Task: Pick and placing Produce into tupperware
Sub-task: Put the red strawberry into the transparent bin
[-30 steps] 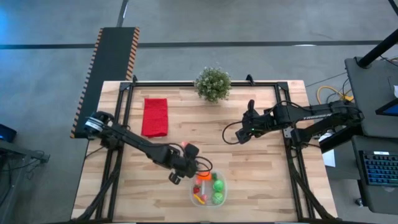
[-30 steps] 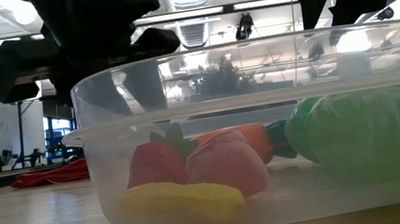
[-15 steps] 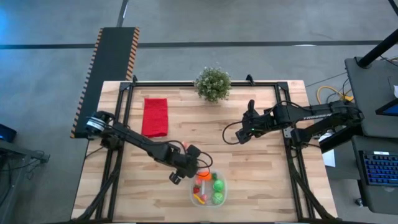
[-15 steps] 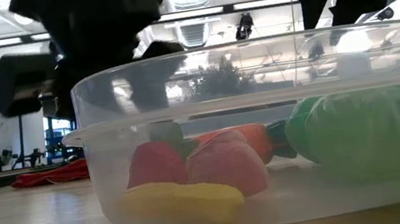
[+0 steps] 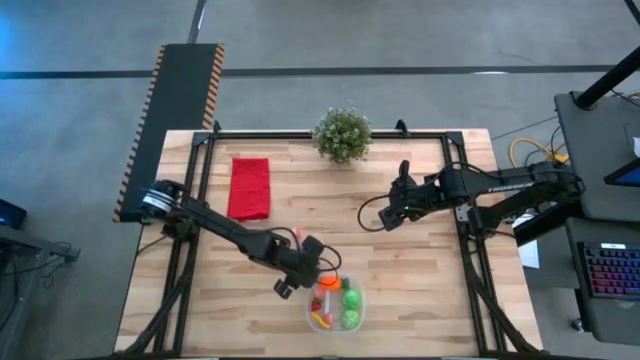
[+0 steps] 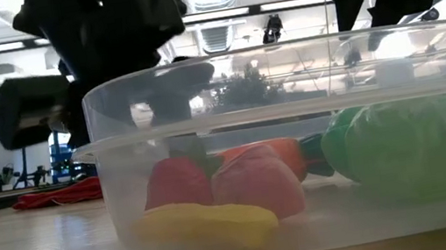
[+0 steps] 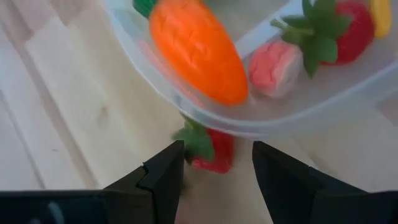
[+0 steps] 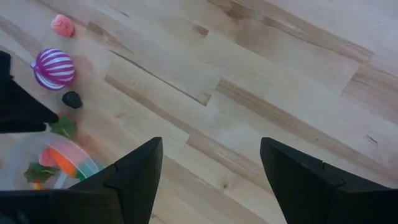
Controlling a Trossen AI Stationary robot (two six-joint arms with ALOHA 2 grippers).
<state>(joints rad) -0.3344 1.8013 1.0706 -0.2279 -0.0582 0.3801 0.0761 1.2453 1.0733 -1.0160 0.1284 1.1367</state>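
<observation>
The tupperware (image 5: pixel 336 306) at the worktop's six o'clock edge already holds most of the produce: carrot (image 7: pixel 198 50), strawberry (image 7: pixel 339 31), green pieces. At its ten o'clock rim the left gripper (image 7: pixel 214 165), jaws apart, straddles a red strawberry piece (image 7: pixel 210 147) on the worktop. Still out: a striped purple ball (image 8: pixel 53 68) and a pink piece (image 8: pixel 62 25); the right gripper (image 8: pixel 211 171) hangs part open toward three o'clock.

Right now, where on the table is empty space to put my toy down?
Bare wood lies between the red cloth and the right gripper, below the potted plant. It is crowded where the left gripper meets the tupperware.
</observation>
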